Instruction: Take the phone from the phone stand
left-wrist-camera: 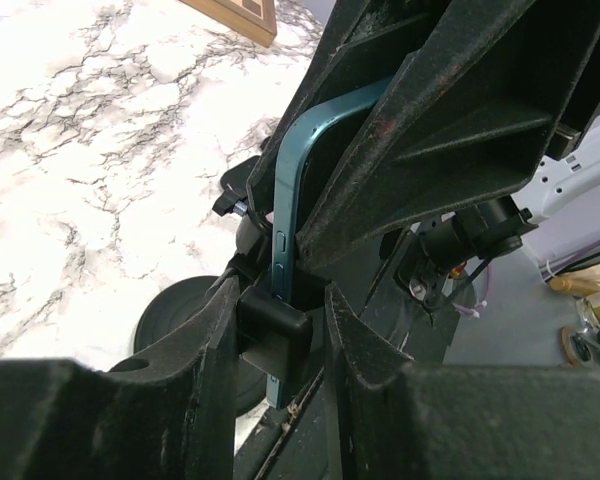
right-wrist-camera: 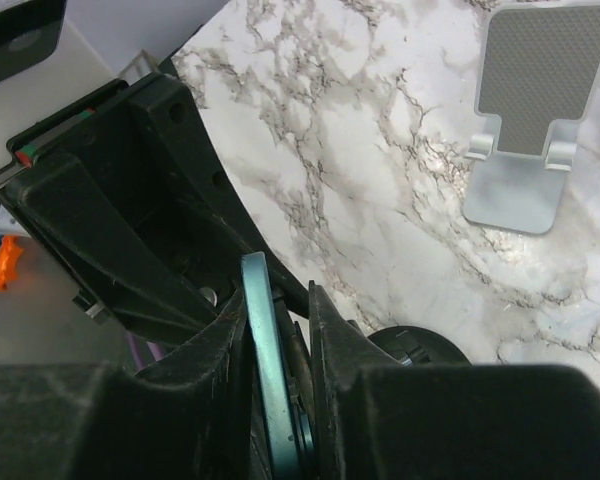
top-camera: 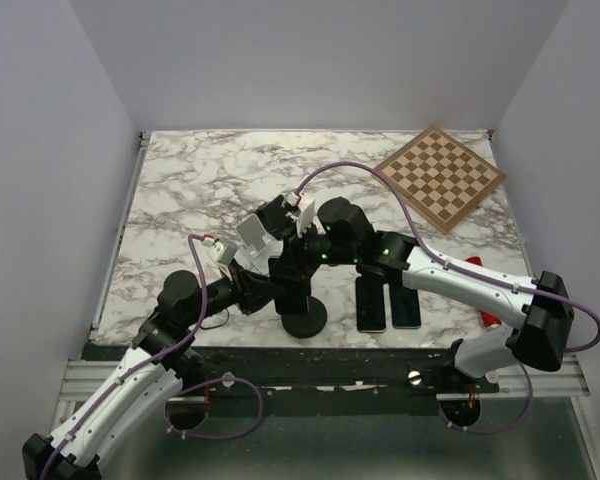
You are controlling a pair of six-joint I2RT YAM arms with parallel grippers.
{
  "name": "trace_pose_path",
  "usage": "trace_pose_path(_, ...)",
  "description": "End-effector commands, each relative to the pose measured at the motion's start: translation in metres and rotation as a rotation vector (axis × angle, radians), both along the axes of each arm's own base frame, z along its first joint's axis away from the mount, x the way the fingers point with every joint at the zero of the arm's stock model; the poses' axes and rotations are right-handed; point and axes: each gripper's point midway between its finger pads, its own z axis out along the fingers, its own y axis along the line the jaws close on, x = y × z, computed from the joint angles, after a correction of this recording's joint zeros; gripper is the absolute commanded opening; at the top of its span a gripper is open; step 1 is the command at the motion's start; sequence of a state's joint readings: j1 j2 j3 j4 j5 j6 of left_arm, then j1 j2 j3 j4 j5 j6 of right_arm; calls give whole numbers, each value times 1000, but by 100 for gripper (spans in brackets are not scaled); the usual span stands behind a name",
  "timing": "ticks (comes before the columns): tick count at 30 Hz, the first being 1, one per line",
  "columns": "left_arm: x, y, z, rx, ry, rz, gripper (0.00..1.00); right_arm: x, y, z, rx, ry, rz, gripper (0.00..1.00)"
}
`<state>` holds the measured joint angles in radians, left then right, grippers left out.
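A teal phone [left-wrist-camera: 285,200] stands upright in a black phone stand [left-wrist-camera: 275,330] whose round base [top-camera: 303,320] rests near the table's front edge. My left gripper [left-wrist-camera: 280,295] is closed on the phone's side edge, at the stand's black clip. My right gripper [right-wrist-camera: 275,305] comes in from the right and is shut on the phone's [right-wrist-camera: 263,330] upper edge, one finger on each face. In the top view both grippers crowd over the stand [top-camera: 290,295] and hide part of the phone.
A silver phone stand [top-camera: 252,235] sits empty just behind the grippers. Two dark phones [top-camera: 372,302] [top-camera: 405,305] lie flat to the right of the base. A chessboard [top-camera: 440,177] lies at the back right, a red object [top-camera: 485,290] near the right arm.
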<state>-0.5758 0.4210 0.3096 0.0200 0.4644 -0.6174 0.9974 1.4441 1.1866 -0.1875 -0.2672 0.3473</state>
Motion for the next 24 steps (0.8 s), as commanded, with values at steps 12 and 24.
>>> trace_pose_path(12, 14, 15, 38, -151, -83, 166, 4, 2, 24, 33, 127, -304, 125, 1)
trace_pose_path(24, -13, 41, 64, -106, -96, 192, 78, 24, 25, 25, 78, -478, 268, 1)
